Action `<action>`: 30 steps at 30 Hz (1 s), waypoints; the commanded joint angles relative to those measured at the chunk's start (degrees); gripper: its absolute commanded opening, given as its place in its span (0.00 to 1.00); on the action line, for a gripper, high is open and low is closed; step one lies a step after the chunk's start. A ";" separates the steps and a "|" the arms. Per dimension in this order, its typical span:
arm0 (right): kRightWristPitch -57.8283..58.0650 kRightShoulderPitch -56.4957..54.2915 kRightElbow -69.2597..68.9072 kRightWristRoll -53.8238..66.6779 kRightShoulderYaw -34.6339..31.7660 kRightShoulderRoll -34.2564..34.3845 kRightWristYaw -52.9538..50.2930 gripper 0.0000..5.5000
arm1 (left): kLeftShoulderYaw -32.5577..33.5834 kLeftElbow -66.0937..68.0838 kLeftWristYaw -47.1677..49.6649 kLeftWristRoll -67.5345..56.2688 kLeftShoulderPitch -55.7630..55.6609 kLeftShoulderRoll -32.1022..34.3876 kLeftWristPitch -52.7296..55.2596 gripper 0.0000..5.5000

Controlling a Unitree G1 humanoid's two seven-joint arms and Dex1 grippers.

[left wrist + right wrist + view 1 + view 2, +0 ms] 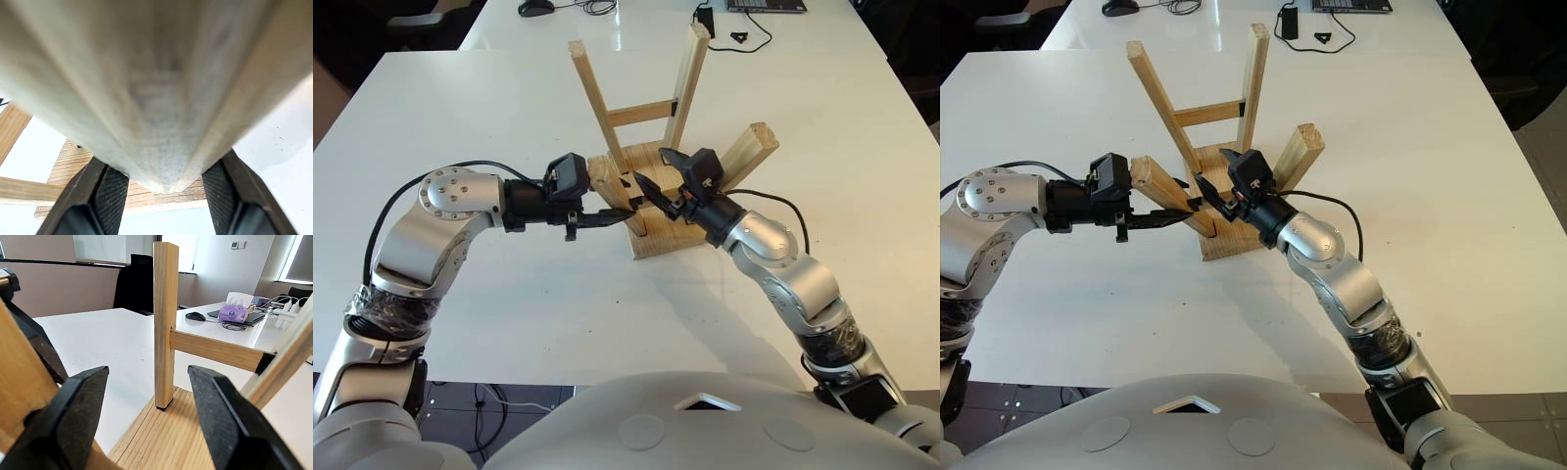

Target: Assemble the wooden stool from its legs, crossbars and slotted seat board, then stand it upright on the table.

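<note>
Clamping a leg, left claw; mouse, seemingly laptop, beyond.

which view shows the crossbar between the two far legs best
Right wrist view: the crossbar is close and unobstructed, both ends meeting the far legs. The eye views show it whole too, from above and farther off. In the left wrist view the held leg covers most; I can't tell it there.

head stereo pair: looked forward and down over the table, both eyes sharing the stool. wrist cameras: very close, left against a leg, right facing the crossbar.
</note>
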 commanded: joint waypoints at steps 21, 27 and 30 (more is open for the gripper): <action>6.06 -14.37 -8.05 37.08 -41.95 -6.22 -2.71 0.54 | -12.15 12.31 -1.49 9.57 -1.20 1.01 3.02 0.37; -0.89 -3.57 10.42 -1.64 -29.97 -17.54 -9.36 0.54 | -12.67 12.46 -1.24 9.31 -2.58 0.77 3.66 0.37; 1.96 -1.12 7.89 -5.35 -25.85 -12.80 -12.87 0.54 | -12.60 12.53 -1.31 9.02 -3.52 0.60 4.04 0.37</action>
